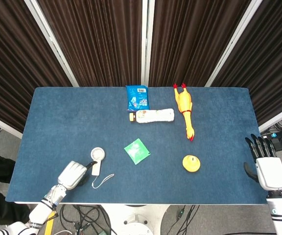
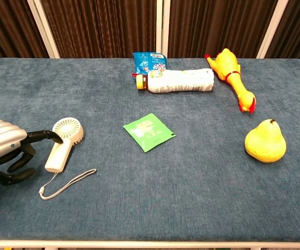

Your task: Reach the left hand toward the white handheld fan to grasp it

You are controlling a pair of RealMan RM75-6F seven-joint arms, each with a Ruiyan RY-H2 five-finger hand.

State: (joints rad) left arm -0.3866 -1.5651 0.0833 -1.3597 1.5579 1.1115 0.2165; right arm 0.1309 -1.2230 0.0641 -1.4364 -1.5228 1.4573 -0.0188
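The white handheld fan (image 2: 63,142) lies flat on the blue table, round head away from me, its cord loop (image 2: 66,183) trailing toward the front edge; in the head view the fan (image 1: 96,160) sits near the front left. My left hand (image 2: 7,151) is just left of the fan's handle, dark fingers spread, one fingertip (image 2: 56,137) reaching over the handle's top without gripping it. In the head view the left hand (image 1: 73,175) lies beside the handle. My right hand (image 1: 264,162) hangs off the table's right edge, fingers extended, holding nothing.
A green packet (image 2: 148,132) lies mid-table. A yellow pear (image 2: 265,141) sits at the right, a rubber chicken (image 2: 234,77) behind it. A white bottle (image 2: 177,80) and a blue snack bag (image 2: 150,61) lie at the back.
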